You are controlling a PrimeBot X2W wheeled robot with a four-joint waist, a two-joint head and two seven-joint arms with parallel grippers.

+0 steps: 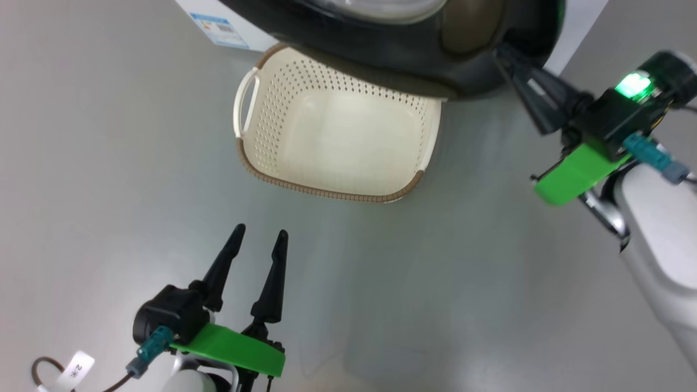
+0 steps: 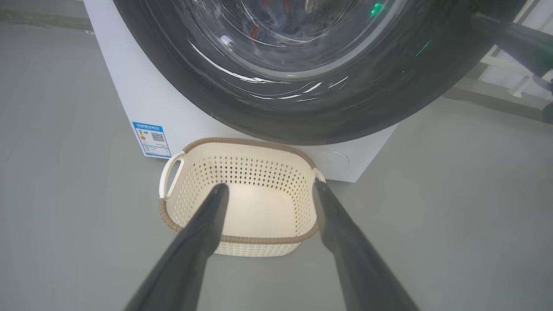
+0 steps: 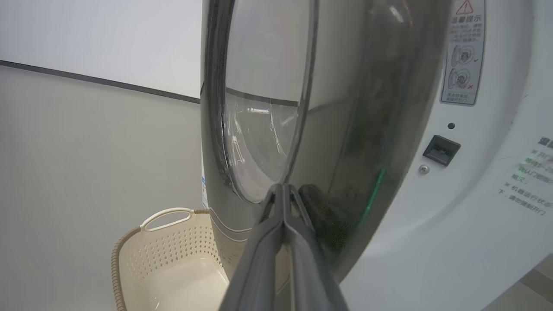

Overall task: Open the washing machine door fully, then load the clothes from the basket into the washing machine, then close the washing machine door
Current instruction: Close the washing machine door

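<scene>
**Door ajar, right tool at its free edge: closing push pending**

The washing machine door stands partly open. It is swung out from the washing machine, and its black rim overhangs the far edge of the basket. The right wrist view shows it almost edge-on, with a clear gap between it and the white front, where the latch socket sits uncovered. Judged: hinge at the left, free edge at the right and nearer the robot.

At that free edge is the right tool, fingers pressed together and holding nothing, tips at the glossy rim. Contact looks likely but I cannot confirm it. From the tips the door lies far and left, and the fingers point that way.

The left tool has its fingers spread apart and empty. It hovers over the floor on the near side of the basket, well apart from the door. The right arm is plainly the nearer one.

The basket is empty and sits on the floor just before the machine. Blurred blue and orange shapes behind the door's clear centre are probably the clothes, already inside.

Judgement: loading is done and closing is the step in hand. The move turns on pushing the free edge away, along its arc, until it meets the front at the latch. The risk is the tips sliding off the curved, glossy rim.
</scene>
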